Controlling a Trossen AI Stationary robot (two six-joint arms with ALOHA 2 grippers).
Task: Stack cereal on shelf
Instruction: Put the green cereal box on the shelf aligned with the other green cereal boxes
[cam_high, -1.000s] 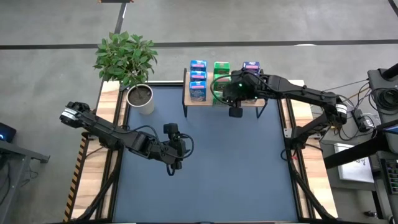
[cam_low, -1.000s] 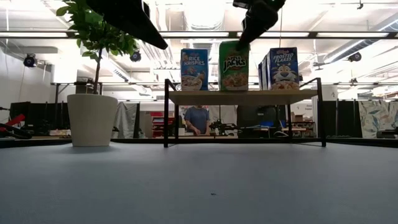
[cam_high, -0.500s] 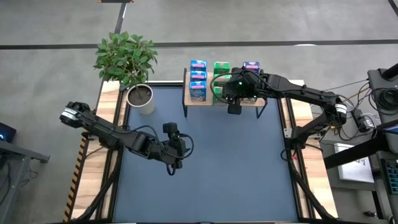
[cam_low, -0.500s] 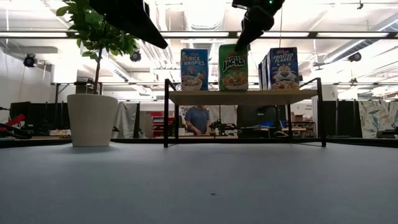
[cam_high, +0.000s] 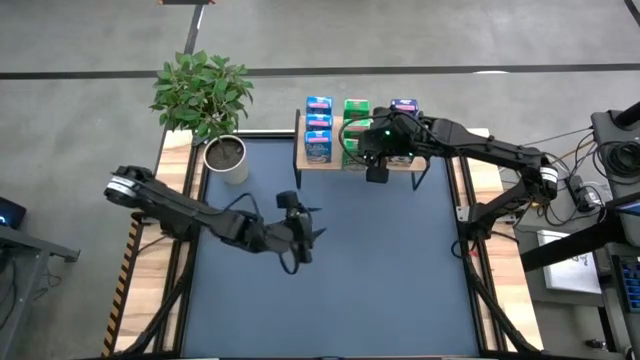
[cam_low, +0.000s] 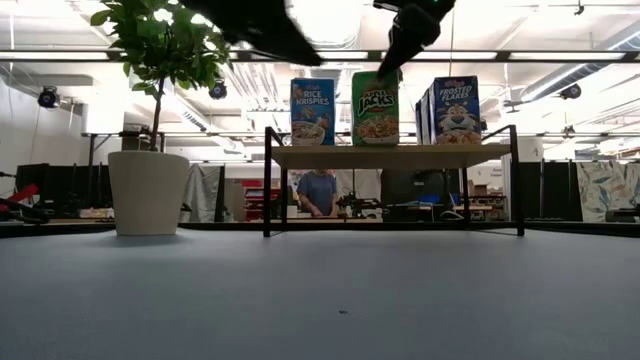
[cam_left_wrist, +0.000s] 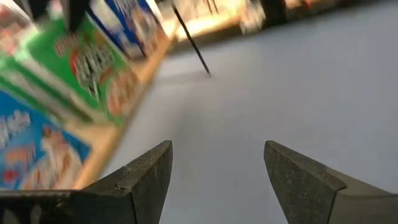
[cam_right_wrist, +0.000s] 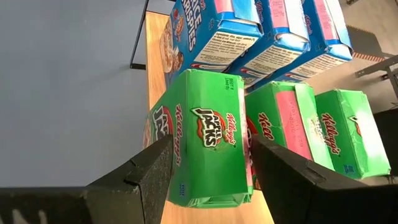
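you have open blue mat (cam_high: 400, 270) across the table's middle. the shelf (cam_low: 390, 156) at the far edge is packed with cereal boxes (cam_high: 318, 128), the plant pot (cam_high: 227, 158) standing clear to its left.

Bright overhead ceiling lights (cam_low: 330, 20) with glare, left wrist view motion-blurred, other views sharp

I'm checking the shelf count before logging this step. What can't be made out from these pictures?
- High view: the dark blue cardboard cereal boxes are mostly covered by the right arm, so their count is unclear.
- Low view: only the front box of each row on the light-wood plank shelf shows; the right claw is cut off by the top edge.
- Left wrist view: motion blur smears the box labels; the left claw is open.
- Right wrist view: the green cardboard cereal box sits between the right claw's open fingers; contact is unclear.
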